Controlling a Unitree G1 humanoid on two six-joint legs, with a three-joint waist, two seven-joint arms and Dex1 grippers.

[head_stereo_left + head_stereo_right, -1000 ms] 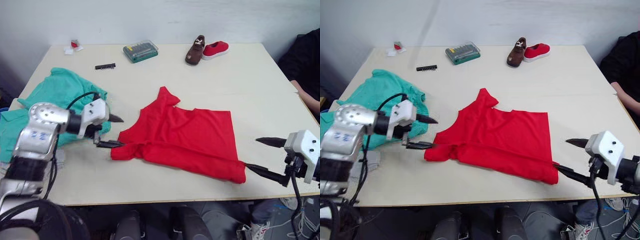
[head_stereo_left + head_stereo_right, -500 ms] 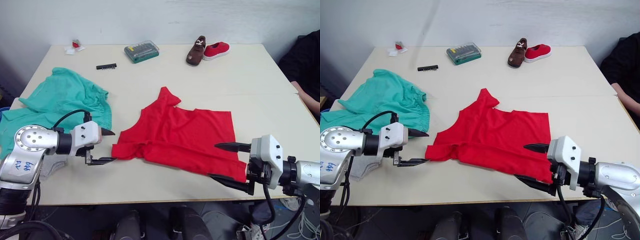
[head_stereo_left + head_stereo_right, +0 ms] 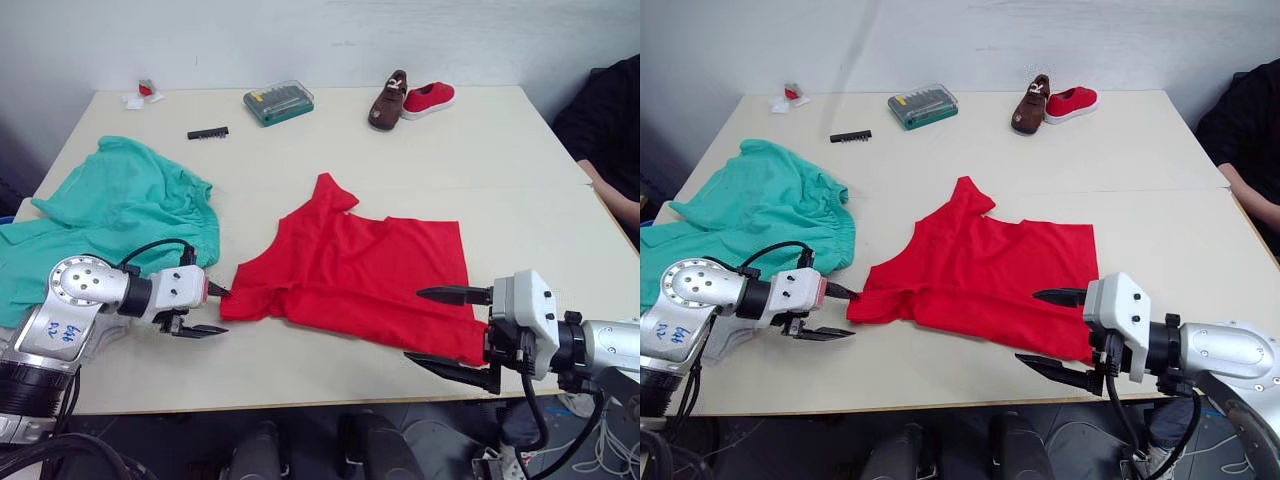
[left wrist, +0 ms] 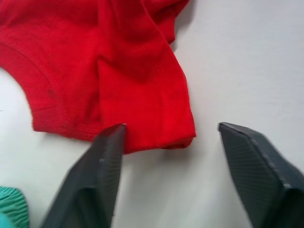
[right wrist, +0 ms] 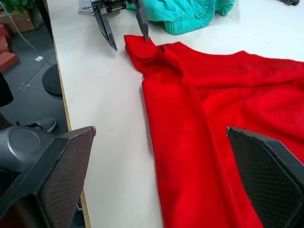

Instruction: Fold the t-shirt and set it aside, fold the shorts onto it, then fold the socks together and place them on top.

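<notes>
2 grippers reach low over the table (image 3: pixel 400 140), the left gripper (image 3: pixel 213 311) open at the t-shirt's (image 3: pixel 370 275) left corner, the right gripper (image 3: pixel 448 328) open at its near-right corner.

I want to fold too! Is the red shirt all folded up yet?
Partly: the t-shirt lies doubled over and rumpled, not a neat stack.

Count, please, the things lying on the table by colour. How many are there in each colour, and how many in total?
Red: 2, the t-shirt and a small shoe
Teal green: 1, the shorts
Brown: 1, a shoe
Green: 1, a clear-lidded tool case
Black: 1, a bit strip
White and red: 1, a small scrap at the far corner
Grey: 1 pair, the socks
Total: 8, counting the pair as one
</notes>
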